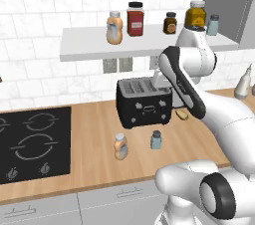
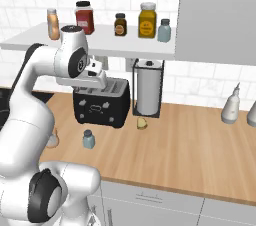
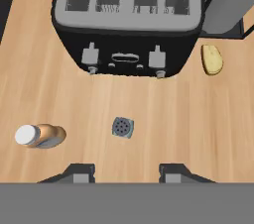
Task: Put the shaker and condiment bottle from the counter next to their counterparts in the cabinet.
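Observation:
The shaker (image 1: 156, 140) (image 3: 122, 128) stands upright on the wooden counter in front of the toaster. Left of it stands the peach-orange condiment bottle (image 1: 120, 146) (image 3: 39, 136). My gripper (image 3: 125, 172) hangs open high above the counter and looks straight down, with the shaker just ahead of its fingertips (image 3: 79, 171) and nothing between them. On the white shelf board (image 1: 89, 50) the matching bottle (image 1: 114, 27) stands at the left. The matching shaker (image 1: 213, 25) (image 2: 164, 30) stands at the right end, beside the amber jar (image 1: 195, 15).
A black toaster (image 1: 144, 102) sits behind the shaker. A red jar (image 1: 135, 19) and a small dark jar (image 1: 170, 23) share the shelf. A paper towel holder (image 2: 148, 87), a yellow food piece (image 2: 142, 123) and a white bottle (image 2: 230, 105) lie to the right. The cooktop (image 1: 35, 142) is at the left.

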Tool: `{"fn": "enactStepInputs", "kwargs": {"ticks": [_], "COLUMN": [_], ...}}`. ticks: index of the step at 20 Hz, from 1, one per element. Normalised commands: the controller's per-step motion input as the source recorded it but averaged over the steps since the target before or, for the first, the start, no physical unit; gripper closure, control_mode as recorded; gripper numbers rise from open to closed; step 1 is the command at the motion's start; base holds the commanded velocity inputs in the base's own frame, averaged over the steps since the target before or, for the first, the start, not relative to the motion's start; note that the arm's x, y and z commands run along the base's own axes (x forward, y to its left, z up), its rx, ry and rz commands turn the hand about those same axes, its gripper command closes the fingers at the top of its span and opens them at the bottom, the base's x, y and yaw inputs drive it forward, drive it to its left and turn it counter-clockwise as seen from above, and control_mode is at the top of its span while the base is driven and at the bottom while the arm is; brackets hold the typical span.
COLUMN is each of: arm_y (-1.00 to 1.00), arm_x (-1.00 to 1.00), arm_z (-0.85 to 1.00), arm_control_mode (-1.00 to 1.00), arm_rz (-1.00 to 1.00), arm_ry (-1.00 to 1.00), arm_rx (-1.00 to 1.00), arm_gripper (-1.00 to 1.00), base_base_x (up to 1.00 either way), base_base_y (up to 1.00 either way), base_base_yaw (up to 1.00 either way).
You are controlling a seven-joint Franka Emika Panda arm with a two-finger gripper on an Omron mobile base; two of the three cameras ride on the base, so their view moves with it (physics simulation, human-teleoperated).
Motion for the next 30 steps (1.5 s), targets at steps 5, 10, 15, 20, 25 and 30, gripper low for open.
{"fn": "enactStepInputs", "kwargs": {"ticks": [5,10,15,20,25,30], "arm_y": [0.0,0.15,0.64,0.69,0.51,0.57], "arm_x": [-0.04,-0.48,-0.71,-0.33,-0.22,-0.06], "arm_z": [-0.01,0.0,-0.05,-0.12,-0.1,-0.19], "arm_control_mode": [-1.0,-1.0,-1.0,-1.0,-1.0,-1.0], "arm_rz": [0.0,0.03,0.09,-0.1,-0.42,-0.46], "arm_ry": [0.0,-0.18,-0.21,-0.01,-0.17,-0.13], "arm_rx": [0.0,-0.03,-0.16,-0.08,-0.02,-0.01], "arm_gripper": [-1.0,-1.0,-1.0,-1.0,-1.0,-1.0], "base_base_x": [0.0,0.0,0.0,0.0,0.0,0.0], "base_base_y": [0.0,0.0,0.0,0.0,0.0,0.0], "base_base_yaw": [0.0,0.0,0.0,0.0,0.0,0.0]}}
